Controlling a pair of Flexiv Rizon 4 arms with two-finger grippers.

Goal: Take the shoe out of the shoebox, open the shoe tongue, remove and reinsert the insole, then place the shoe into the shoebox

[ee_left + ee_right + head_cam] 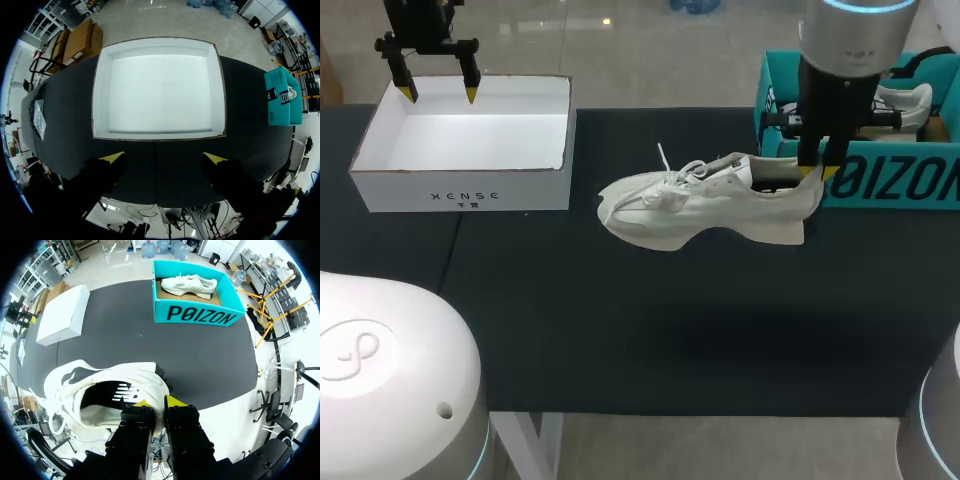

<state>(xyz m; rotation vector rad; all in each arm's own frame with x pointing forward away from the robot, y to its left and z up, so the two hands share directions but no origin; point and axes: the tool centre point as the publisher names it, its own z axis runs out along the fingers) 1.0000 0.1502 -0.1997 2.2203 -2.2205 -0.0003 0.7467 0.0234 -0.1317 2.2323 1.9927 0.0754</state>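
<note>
Black table [620,330] fills frame. White box [460,185] upper left, teal shoebox [880,185] upper right, second shoe [189,284] lying inside it. White shoe [700,205] just right of centre, beside teal shoebox: long axis left-right, toe toward frame left, heel right, opening up. My right gripper [817,172] drops straight down from upper right, fingers pinching heel collar. My left gripper [440,92] hangs vertical over white box's far rim, fingers spread wide.
</note>
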